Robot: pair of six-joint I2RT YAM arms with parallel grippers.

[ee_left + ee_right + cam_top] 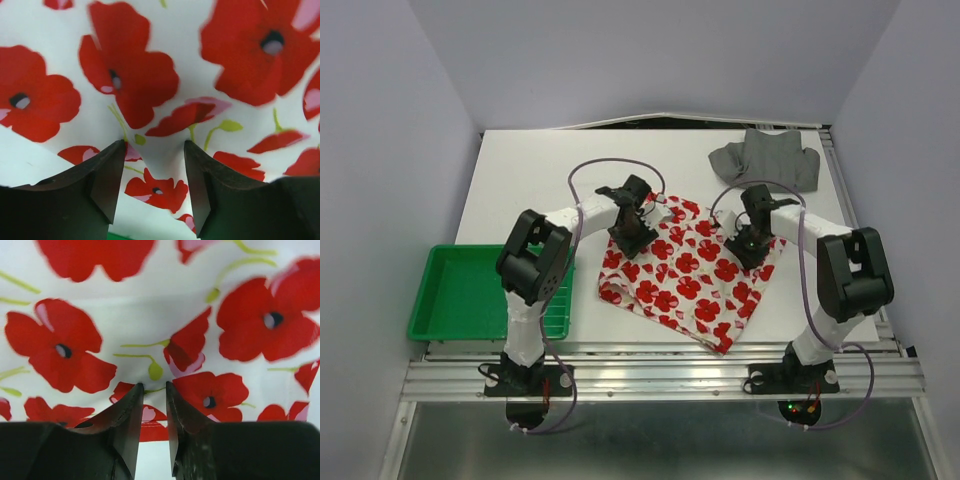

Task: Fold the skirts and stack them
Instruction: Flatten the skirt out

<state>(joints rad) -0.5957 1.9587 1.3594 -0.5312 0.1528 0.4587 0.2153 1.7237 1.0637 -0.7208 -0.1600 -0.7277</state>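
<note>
The white skirt with red flower print [685, 280] lies spread at the table's middle. It fills the left wrist view [165, 50] and the right wrist view [130, 320]. My left gripper [632, 238] [154, 145] presses down on the skirt's far left edge, with the cloth beneath its half-open, empty jaws. My right gripper [752, 248] [154, 386] is on the skirt's far right edge, its jaws nearly together over the cloth by the hem. The dark grey skirt [767, 158] lies crumpled at the far right, apart from both grippers.
A green plastic tray [470, 290] sits at the table's left near edge, beside the left arm's base. Grey walls enclose the table on the left, right and back. A metal rail runs along the near edge [660, 372].
</note>
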